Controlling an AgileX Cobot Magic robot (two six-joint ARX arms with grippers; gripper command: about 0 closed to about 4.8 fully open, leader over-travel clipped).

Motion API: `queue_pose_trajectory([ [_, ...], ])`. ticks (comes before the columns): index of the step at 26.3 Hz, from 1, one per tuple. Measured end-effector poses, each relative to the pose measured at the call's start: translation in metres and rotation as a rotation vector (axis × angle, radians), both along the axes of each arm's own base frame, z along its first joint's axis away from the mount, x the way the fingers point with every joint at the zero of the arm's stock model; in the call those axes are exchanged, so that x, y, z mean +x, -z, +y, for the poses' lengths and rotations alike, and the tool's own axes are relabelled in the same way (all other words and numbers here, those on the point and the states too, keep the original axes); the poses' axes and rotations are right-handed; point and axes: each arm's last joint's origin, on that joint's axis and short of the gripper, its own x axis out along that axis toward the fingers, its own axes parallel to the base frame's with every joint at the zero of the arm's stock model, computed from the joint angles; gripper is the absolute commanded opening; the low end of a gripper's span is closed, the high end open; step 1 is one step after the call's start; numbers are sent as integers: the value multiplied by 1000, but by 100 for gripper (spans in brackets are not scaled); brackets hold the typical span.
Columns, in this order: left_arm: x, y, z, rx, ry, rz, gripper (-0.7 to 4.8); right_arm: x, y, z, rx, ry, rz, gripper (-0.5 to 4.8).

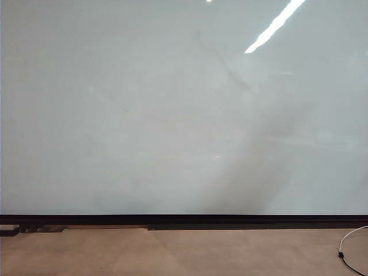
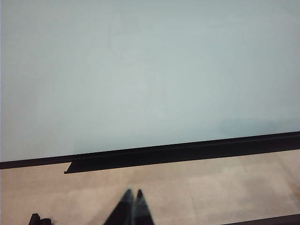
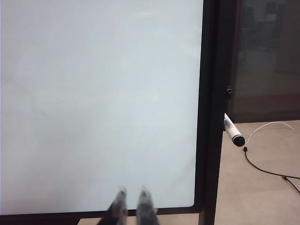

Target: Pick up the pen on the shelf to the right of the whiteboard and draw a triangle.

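Whiteboard (image 1: 144,115) surface fills nearly the whole exterior view: one glossy pale board with a black strip along its lower edge, a bright ceiling-light streak mirrored at its upper right and a broad dim shadow slanting over its right half. No drawn line shows on it. Below the strip lies tan floor (image 1: 172,253), with a few low dark pieces at the far left, too small to make out, and one cable (image 1: 345,250), white above and black below, curling in at the far right, cut off by the frame edge. Neither arm appears in this view.

In the left wrist view, the left gripper (image 2: 133,193) shows only as two dark, blurred fingertips pressed together, clenched on nothing, hovering over the floor short of the board's black strip. A dark ledge (image 2: 140,161) runs under that strip.

In the right wrist view, the right gripper (image 3: 133,190) is two grey blurred tips standing slightly apart with nothing between them, in front of the board's lower right part. Right of the board's black frame, one pen (image 3: 233,131) juts out, white with a dark tip; its rear end is hidden behind the frame, and its support is hidden. Nothing stands between gripper and pen except the frame.
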Motion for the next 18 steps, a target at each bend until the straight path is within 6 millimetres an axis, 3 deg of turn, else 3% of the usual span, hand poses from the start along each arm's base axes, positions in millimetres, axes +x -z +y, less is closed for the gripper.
queue_pose_trajectory([
  [2, 0, 0, 0, 0, 0, 0, -5, 3, -1, -3, -11, 36, -1, 128],
  [6, 0, 0, 0, 0, 0, 0, -5, 9, -6, -16, -24, 131, -39, 149],
  [9, 0, 0, 0, 0, 0, 0, -5, 17, 0, -28, -4, 127, 33, 150],
  [10, 0, 0, 0, 0, 0, 0, -5, 24, -2, -34, 8, 110, 65, 162],
  [12, 0, 0, 0, 0, 0, 0, -5, 39, -17, -44, -4, 75, 53, 239],
  [14, 0, 0, 0, 0, 0, 0, -5, 56, -35, -56, -30, 37, 30, 272],
  [15, 0, 0, 0, 0, 0, 1, -5, 74, -46, -69, -40, -6, 31, 277],
  [18, 0, 0, 0, 0, 0, 1, -5, 105, -45, -87, -18, -51, 81, 323],
])
